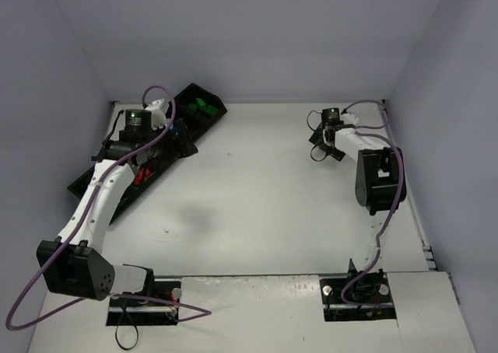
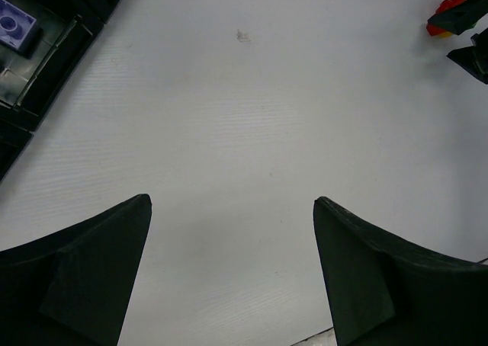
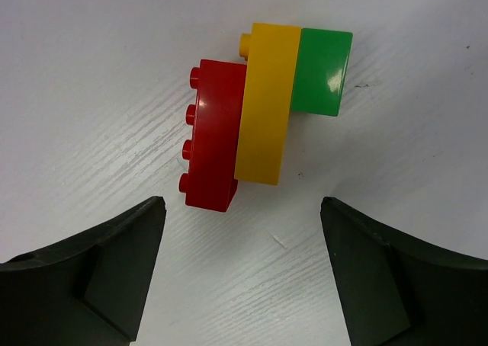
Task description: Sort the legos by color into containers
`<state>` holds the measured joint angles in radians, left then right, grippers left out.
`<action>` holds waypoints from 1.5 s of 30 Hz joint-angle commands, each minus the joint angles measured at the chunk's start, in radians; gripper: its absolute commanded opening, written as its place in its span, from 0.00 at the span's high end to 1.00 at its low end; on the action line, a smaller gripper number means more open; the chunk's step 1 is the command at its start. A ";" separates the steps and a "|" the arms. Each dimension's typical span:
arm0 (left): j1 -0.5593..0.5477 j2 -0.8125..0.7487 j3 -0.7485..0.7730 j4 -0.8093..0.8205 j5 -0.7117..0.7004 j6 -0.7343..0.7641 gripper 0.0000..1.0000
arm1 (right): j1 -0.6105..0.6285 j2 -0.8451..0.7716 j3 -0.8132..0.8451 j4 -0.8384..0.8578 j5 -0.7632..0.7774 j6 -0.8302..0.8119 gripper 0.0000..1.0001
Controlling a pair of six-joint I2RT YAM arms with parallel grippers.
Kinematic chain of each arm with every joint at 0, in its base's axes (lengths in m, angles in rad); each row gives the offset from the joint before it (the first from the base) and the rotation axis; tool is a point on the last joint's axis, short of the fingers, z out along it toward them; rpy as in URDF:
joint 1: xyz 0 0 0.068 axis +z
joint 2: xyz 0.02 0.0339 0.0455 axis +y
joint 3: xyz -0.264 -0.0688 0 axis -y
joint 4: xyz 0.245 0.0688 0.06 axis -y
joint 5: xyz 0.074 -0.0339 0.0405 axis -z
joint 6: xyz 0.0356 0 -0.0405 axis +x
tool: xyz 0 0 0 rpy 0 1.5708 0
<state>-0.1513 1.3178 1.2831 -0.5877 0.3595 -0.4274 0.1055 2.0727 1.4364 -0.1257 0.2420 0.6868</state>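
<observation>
A red brick (image 3: pixel 213 144), a yellow brick (image 3: pixel 267 102) and a green brick (image 3: pixel 324 72) lie stuck together on the white table. My right gripper (image 3: pixel 240 201) is open and empty just short of them, its jaws wider than the cluster. It shows at the back right in the top view (image 1: pixel 323 152). The cluster also shows far off in the left wrist view (image 2: pixel 444 22). My left gripper (image 2: pixel 232 201) is open and empty over bare table beside the black tray (image 1: pixel 93 188). The tray holds green bricks (image 1: pixel 204 104), red bricks (image 1: pixel 142 174) and a lilac brick (image 2: pixel 15 24).
The tray runs diagonally along the left wall, and my left arm (image 1: pixel 101 197) covers its middle compartments. Grey walls close in the table on three sides. My right arm's elbow (image 1: pixel 377 178) stands near the right wall.
</observation>
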 commanded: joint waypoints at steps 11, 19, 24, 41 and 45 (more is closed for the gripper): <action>-0.005 -0.049 -0.002 0.014 0.028 0.016 0.20 | -0.082 -0.146 0.055 0.026 -0.169 -0.663 0.32; -0.005 -0.051 0.019 -0.006 0.021 0.058 0.20 | -0.208 -0.160 0.101 0.018 -0.578 -0.996 0.27; -0.005 -0.048 0.016 -0.004 0.036 0.056 0.20 | -0.222 -0.100 0.139 -0.034 -0.664 -1.197 0.25; -0.005 -0.011 0.024 -0.032 0.032 0.058 0.20 | -0.244 0.023 0.237 -0.157 -0.638 -1.426 0.54; -0.005 -0.005 0.018 -0.029 0.039 0.056 0.20 | -0.244 0.038 0.246 -0.155 -0.612 -1.434 0.45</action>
<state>-0.1513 1.3159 1.2652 -0.6403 0.3779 -0.3790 -0.1314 2.1235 1.6382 -0.2810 -0.3969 -0.7155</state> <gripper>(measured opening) 0.803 0.533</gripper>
